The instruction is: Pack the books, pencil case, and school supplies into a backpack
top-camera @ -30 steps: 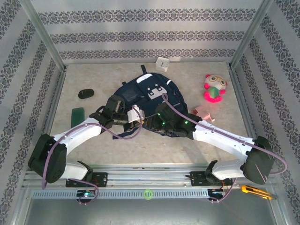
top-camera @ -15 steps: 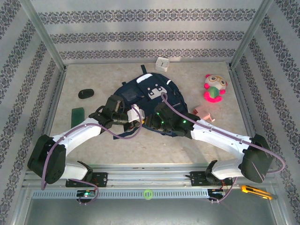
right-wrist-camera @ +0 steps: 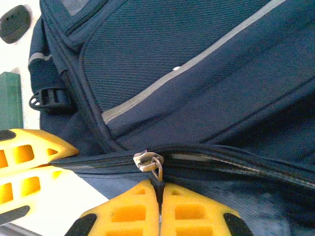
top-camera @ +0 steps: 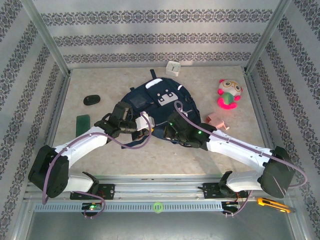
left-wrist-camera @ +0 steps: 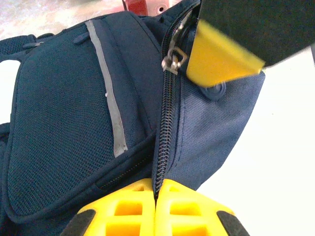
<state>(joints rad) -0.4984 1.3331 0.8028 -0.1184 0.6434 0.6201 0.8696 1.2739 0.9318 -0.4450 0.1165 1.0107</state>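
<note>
Backpack lies flat in the middle of the table, its lower edge turned toward both arms. Along this edge runs the zipper, and this line is what the coming move depends on. The zipper pull hangs from its slider, and the right gripper has its fingers pressed together on this pull. From the slider the closed teeth go in a nearly straight line to the left gripper, which pinches the backpack edge on the zipper seam, fingers tight together. On the other side of the slider the track seems already parted. So, as I judge, the right gripper must draw the pull along the seam away from the left gripper, while the left one keeps the cloth stretched. Farther out, the green book lies left of the backpack and the pencil case right of it, both apart from it.
</note>
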